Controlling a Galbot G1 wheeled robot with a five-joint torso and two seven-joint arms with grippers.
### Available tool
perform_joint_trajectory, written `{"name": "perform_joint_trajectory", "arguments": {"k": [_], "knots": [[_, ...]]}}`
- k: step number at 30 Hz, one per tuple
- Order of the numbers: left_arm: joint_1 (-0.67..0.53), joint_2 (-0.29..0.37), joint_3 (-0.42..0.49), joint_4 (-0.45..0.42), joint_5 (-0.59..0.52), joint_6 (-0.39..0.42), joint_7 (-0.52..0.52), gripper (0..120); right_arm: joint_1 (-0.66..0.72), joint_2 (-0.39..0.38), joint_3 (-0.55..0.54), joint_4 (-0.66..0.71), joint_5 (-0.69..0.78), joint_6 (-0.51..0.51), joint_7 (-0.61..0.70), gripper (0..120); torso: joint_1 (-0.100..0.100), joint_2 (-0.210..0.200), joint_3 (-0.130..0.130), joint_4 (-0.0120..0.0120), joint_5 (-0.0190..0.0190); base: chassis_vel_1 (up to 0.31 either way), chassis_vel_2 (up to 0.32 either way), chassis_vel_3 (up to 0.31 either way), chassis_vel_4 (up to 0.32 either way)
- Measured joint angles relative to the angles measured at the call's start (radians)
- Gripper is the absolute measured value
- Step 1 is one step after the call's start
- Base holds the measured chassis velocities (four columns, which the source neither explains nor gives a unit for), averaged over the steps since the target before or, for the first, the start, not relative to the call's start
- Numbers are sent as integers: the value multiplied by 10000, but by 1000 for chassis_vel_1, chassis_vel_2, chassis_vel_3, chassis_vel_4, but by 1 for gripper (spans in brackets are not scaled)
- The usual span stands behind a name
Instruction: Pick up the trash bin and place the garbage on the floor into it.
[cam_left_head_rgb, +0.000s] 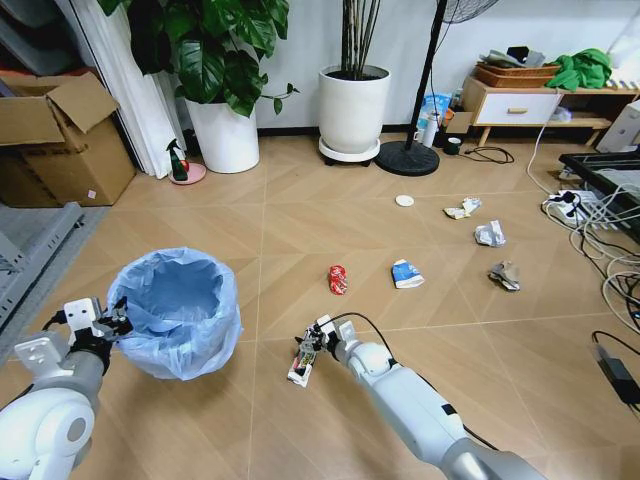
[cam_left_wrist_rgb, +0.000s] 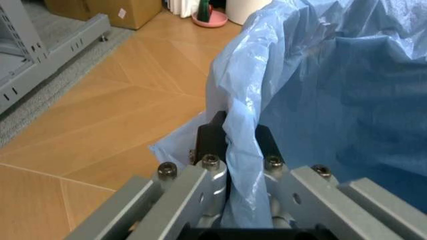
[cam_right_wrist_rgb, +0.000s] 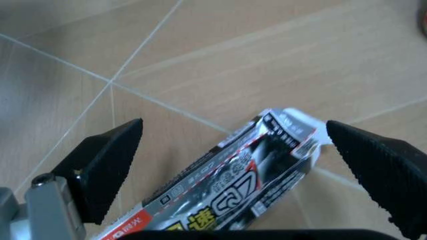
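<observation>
The trash bin (cam_left_head_rgb: 180, 312), lined with a light-blue bag, is at my front left. My left gripper (cam_left_head_rgb: 108, 322) is shut on its near rim; the left wrist view shows the black fingers (cam_left_wrist_rgb: 212, 135) pinching the bag (cam_left_wrist_rgb: 333, 100). My right gripper (cam_left_head_rgb: 305, 350) is low over a long, mostly black wrapper (cam_left_head_rgb: 300, 368) lying on the floor (cam_left_head_rgb: 300, 210). In the right wrist view the wrapper (cam_right_wrist_rgb: 227, 195) lies between its open fingers (cam_right_wrist_rgb: 110, 160). Farther off lie a red can (cam_left_head_rgb: 338, 279), a blue-and-white carton (cam_left_head_rgb: 406, 273), paper wads (cam_left_head_rgb: 490, 234) and a white disc (cam_left_head_rgb: 404, 200).
Two big white plant pots (cam_left_head_rgb: 353, 108) and a fan base (cam_left_head_rgb: 407, 157) stand along the back wall. A cardboard box (cam_left_head_rgb: 60, 140) and a grey rack (cam_left_head_rgb: 30, 260) are at the left. Cables and a power strip (cam_left_head_rgb: 575, 205) lie at the right.
</observation>
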Motion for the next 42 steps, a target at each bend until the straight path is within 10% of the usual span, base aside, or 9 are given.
{"name": "perform_joint_trajectory", "arguments": {"k": [30,42], "knots": [[-123,41,76,181,-128,-26,79,0,238,823,53,-1050,-90,-840,1590,100,-1,3,0,0,1,0,0,0,0],[-113,23,119,107,-153,18,79,0,334,957,134,-1422,-84,-778,1543,58,-1,3,0,1,2,0,0,0,0]]}}
